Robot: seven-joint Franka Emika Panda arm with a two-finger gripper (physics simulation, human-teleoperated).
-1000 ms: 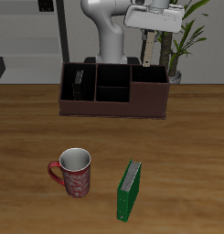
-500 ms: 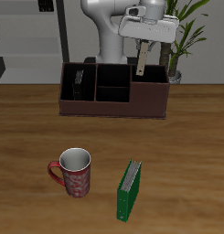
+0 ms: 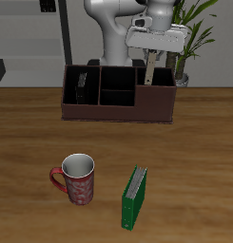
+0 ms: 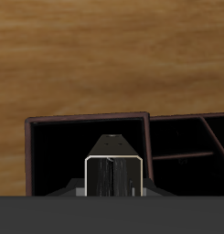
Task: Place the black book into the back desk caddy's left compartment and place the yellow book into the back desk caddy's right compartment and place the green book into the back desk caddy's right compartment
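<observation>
Wooden table (image 3: pixel 32 133) below; my gripper (image 3: pixel 149 61) pinches the yellow book (image 3: pixel 147 71) by its top edge: stiff, light, slippery covers.

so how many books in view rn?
3. Black book in the caddy end compartment, yellow book in the gripper above the opposite end, green book standing beside the mug.

Looking straight down the wrist camera now: a book (image 4: pixel 114 164) hangs end-on, its pale rim framing grey page edges, dark spine running away from us. It sits directly over one dark open compartment (image 4: pixel 58 155) of the desk caddy (image 4: pixel 86 119), brown walls boxing it in. A thin divider (image 4: pixel 182 155) splits off neighbouring cells beside it. Beyond the caddy, wood-grain table (image 4: pixel 104 55) fills the rest. The fingers themselves aren't clearly visible.
</observation>
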